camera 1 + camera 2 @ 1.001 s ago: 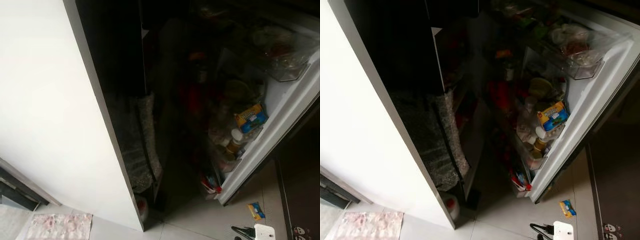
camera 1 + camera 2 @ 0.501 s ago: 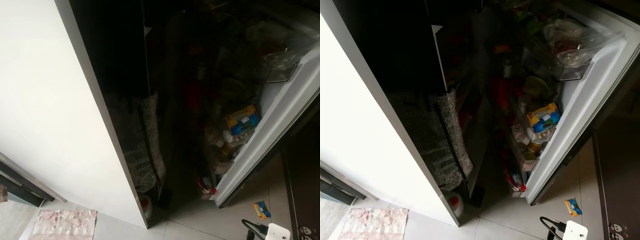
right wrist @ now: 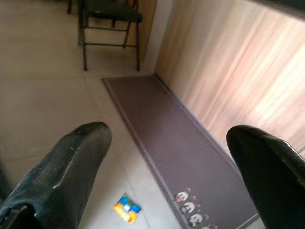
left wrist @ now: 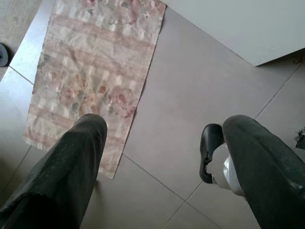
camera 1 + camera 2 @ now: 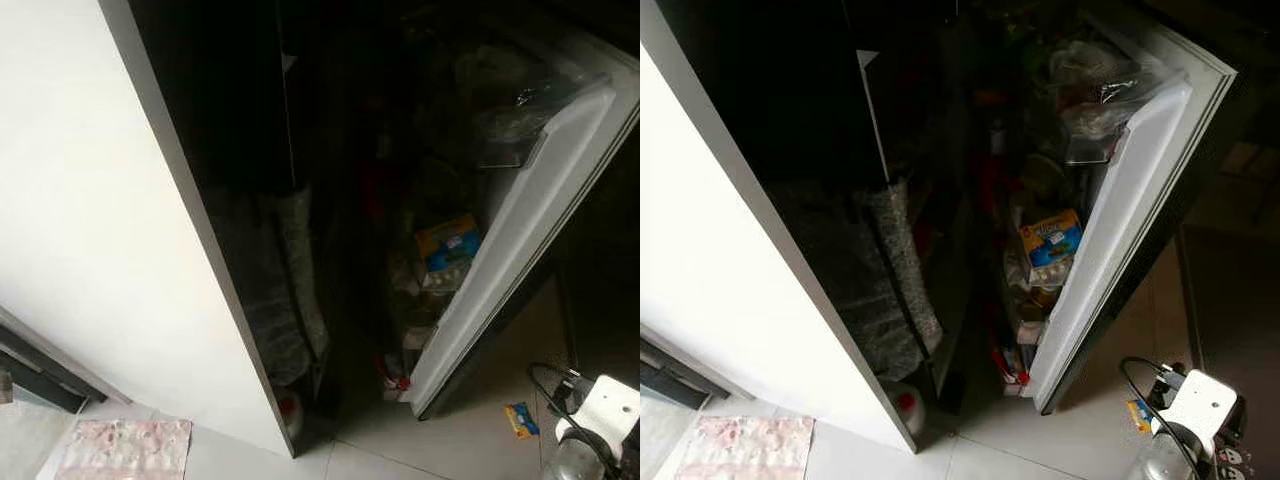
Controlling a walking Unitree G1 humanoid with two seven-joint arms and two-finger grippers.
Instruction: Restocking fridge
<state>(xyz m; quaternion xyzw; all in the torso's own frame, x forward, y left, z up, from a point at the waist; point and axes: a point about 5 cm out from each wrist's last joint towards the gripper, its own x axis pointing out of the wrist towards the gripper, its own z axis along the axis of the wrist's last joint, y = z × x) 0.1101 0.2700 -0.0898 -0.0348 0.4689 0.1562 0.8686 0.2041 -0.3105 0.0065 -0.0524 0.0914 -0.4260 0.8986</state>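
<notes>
Fridge door (image 5: 1110, 230) standing ajar at two o'clock, left gripper (image 4: 162, 157) and right gripper (image 3: 167, 162) hanging wide open, holding nothing, small packet (image 3: 127, 208) lying on floor tiles.

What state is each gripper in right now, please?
Left gripper: open, holding nothing, pointing down at the floor by the floral mat.
Right gripper: open, holding nothing, above the floor near a small colourful packet.
</notes>
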